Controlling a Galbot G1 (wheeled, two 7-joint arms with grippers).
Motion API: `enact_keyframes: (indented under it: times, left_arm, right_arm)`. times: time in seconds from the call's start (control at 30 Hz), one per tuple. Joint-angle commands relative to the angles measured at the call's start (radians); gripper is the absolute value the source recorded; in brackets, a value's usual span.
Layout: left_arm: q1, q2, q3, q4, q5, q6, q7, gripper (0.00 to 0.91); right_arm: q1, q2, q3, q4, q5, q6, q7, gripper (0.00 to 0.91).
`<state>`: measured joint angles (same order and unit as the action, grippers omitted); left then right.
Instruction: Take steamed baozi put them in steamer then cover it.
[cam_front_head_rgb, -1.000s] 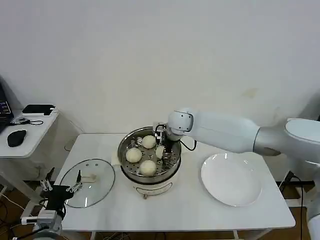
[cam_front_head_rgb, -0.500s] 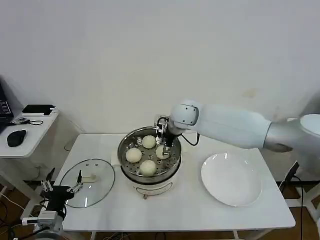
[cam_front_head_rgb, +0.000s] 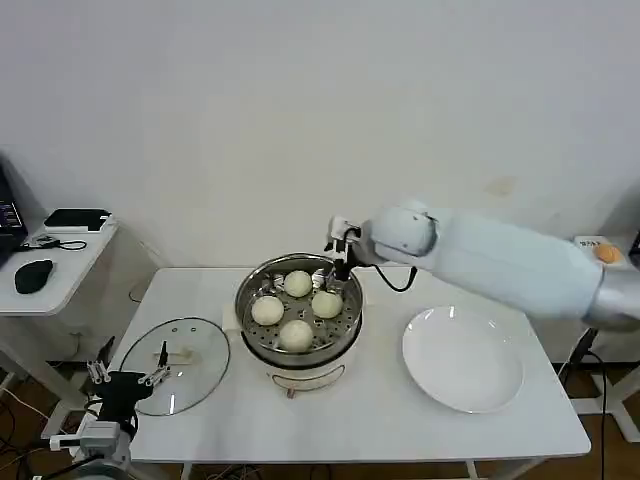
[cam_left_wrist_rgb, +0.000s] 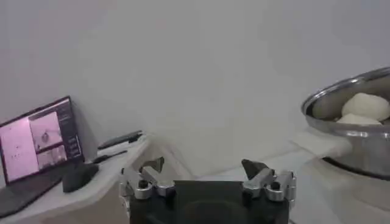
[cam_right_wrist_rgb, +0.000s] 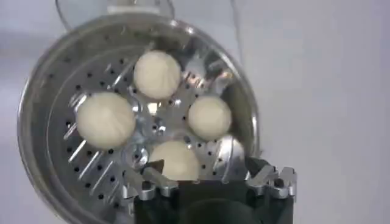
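The steamer (cam_front_head_rgb: 346, 330) stands mid-table with several baozi (cam_front_head_rgb: 297, 284) on its perforated tray. Looking down through the right wrist view, the baozi (cam_right_wrist_rgb: 105, 120) lie apart inside the steamer's rim (cam_right_wrist_rgb: 36, 91). My right gripper (cam_front_head_rgb: 340, 250) (cam_right_wrist_rgb: 205, 162) hovers open and empty above the pot's back right rim. The cover (cam_front_head_rgb: 175, 378), clear glass with a pale handle, lies flat on the table left of the pot. Beside the cover's near left edge, my left gripper (cam_front_head_rgb: 125, 378) (cam_left_wrist_rgb: 202, 160) is open and empty, and the steamer (cam_left_wrist_rgb: 353, 131) shows beyond it.
A white plate (cam_front_head_rgb: 462, 358) lies right of the steamer. A small side desk (cam_front_head_rgb: 60, 285) with a mouse and a phone stands at the left. A laptop (cam_left_wrist_rgb: 36, 137) sits on it in the left wrist view. The table's front edge runs close below the cover.
My right gripper has let go of a baozi on the tray, then risen out of the steamer. The left arm barely moved.
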<state>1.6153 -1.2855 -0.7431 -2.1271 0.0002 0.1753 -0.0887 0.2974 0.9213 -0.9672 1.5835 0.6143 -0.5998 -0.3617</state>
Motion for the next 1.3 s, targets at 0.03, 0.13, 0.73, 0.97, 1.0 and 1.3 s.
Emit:
enact_keyframes:
  times: [0.03,0.13,0.73,0.97,1.0,1.3]
  left_arm:
    - [0.006,-0.003,0.009,-0.001,0.008,0.000,-0.002,0.907]
    - [0.013,0.001,0.007,0.004,0.011,-0.004,-0.003,0.907]
    - [-0.008,0.081,0.016,0.109,0.543,-0.102,0.010,0.907]
    - [-0.032,0.096,0.016,0.171,0.823,-0.156,-0.012,0.907]
    - [-0.038,0.096,0.017,0.187,0.842,-0.160,-0.010,0.907]
    - [-0.054,0.087,0.019,0.197,0.845,-0.166,-0.009,0.907]
  right_arm:
    - [-0.731,-0.136,0.765,0.168,-0.238,0.330,0.326,0.907]
    - [-0.993,-0.073,1.035,0.195,-0.318,0.447,0.338,0.907]
    - [-1.810,0.396,1.899,0.365,-0.392,0.694,0.089,0.907]
    - [-1.925,0.468,1.921,0.368,-0.380,0.752,0.022,0.907]
    - [-1.931,0.473,1.912,0.359,-0.387,0.764,0.004,0.907]
    - [-1.952,0.462,1.857,0.351,-0.360,0.760,-0.023,0.907]
